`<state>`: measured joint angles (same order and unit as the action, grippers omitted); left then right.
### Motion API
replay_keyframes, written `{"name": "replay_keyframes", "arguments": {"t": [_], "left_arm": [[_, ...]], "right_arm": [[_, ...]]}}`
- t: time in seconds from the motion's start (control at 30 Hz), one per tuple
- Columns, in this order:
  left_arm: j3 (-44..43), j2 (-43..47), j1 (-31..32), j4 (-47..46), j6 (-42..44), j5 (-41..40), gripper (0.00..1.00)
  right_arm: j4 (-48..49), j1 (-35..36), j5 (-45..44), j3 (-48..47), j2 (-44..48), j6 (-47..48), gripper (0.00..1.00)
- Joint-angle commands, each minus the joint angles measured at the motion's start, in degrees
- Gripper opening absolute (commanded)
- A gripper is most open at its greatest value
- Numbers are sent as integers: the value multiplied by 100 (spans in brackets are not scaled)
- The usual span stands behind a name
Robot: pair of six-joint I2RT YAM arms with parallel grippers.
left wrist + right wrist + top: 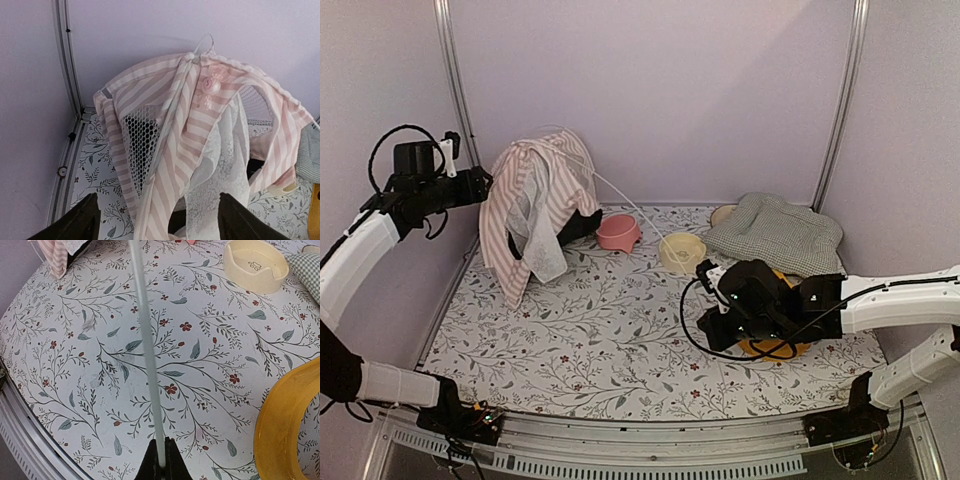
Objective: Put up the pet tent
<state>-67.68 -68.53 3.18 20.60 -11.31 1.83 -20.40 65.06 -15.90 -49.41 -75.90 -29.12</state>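
Observation:
The pet tent (542,205), pink-and-white striped with mesh windows and a sheer white flap, stands slumped at the back left of the floral mat. It fills the left wrist view (190,130). My left gripper (486,184) is open beside the tent's upper left; its dark fingers (75,222) are spread wide, with fabric just ahead of them. A thin white pole (650,226) runs from the tent's top toward the right. My right gripper (706,272) is shut on the pole's end (145,340), low over the mat, with its jaws pinched together (161,460).
A pink bowl (618,232) and a cream bowl (682,252) sit behind the pole. A green checked cushion (775,235) lies at the back right. A yellow ring-shaped dish (285,425) lies under my right arm. Purple walls close in the left, back and right.

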Motion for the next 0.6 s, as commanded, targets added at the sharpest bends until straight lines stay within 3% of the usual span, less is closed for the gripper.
{"name": "replay_keyframes", "arguments": {"t": [0.0,0.2,0.37,0.57], "left_arm": [[203,453,-55,-230,227,0,82],[441,589,283,-499,183,682,75],[924,498,1356,-1513,57,383,72],[720,-596,2272,-2786,215,63,72]], "right_arm": [[204,-75,-124,24,70,-96,0],[113,-76,37,-171,-39,5,0],[54,-77,152,-318,-45,79,0],[1,-59,274,-466,-68,108,0]]}}
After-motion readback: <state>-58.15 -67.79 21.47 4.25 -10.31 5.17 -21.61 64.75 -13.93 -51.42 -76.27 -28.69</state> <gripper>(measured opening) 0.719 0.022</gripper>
